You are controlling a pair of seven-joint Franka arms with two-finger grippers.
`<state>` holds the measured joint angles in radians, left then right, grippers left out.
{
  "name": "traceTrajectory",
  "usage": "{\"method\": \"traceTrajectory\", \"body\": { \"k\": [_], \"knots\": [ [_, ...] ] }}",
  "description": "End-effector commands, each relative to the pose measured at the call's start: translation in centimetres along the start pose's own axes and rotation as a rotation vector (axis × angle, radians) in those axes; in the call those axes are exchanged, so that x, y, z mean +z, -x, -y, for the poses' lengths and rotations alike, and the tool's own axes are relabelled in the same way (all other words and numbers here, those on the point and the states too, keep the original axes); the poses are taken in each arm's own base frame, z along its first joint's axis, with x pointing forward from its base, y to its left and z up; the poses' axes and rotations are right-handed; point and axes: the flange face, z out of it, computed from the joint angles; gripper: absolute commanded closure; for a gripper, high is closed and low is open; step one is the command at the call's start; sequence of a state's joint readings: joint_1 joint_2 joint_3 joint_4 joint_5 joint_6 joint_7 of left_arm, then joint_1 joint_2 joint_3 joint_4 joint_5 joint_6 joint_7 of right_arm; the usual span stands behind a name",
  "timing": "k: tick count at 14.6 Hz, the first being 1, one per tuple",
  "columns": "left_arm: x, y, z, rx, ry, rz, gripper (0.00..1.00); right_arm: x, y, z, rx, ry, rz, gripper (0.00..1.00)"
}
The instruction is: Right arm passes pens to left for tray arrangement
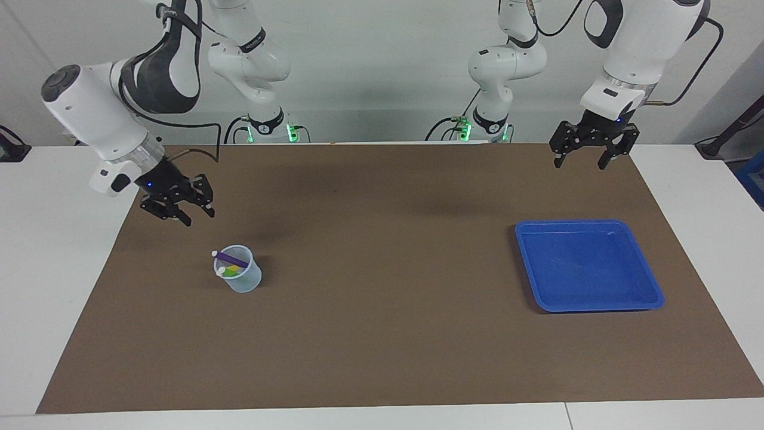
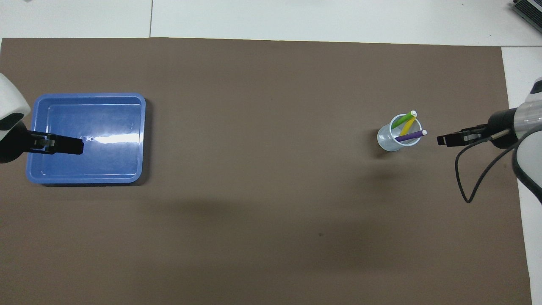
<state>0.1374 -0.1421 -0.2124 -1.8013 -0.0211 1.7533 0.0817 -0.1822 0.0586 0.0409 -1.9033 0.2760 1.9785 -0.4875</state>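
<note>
Right gripper fingers part-spread and holding nothing, hanging over the mat beside the translucent cup; green, yellow and purple pens stand inside; approach step, next comes descent onto one pen; left gripper waits spread wide above the blue tray.

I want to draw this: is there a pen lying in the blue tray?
No, the blue tray holds nothing; all three pens stand in the cup.

Green, purple, yellow pens slanted in cup; blue tray w/ nothing inside.
</note>
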Motion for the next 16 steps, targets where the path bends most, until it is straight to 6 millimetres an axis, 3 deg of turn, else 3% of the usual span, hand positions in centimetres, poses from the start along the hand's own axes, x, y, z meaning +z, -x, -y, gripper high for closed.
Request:
{"method": "traceTrajectory", "body": {
  "k": [1, 10, 16],
  "knots": [
    [-0.1, 0.7, 0.1, -0.003, -0.019, -0.005, 0.0, 1.6, -0.5, -0.6, -0.048, -0.026, -0.014, 0.42],
    [-0.1, 0.7, -0.1, 0.002, -0.017, -0.007, 0.0, 5.8, -1.7, -1.2, 0.058, -0.021, -0.006, 0.46],
    [-0.1, 0.7, -0.1, 0.002, -0.017, -0.007, 0.0, 6.2, -2.1, -0.2, 0.168, -0.02, 0.001, 0.5]
  ]
}}
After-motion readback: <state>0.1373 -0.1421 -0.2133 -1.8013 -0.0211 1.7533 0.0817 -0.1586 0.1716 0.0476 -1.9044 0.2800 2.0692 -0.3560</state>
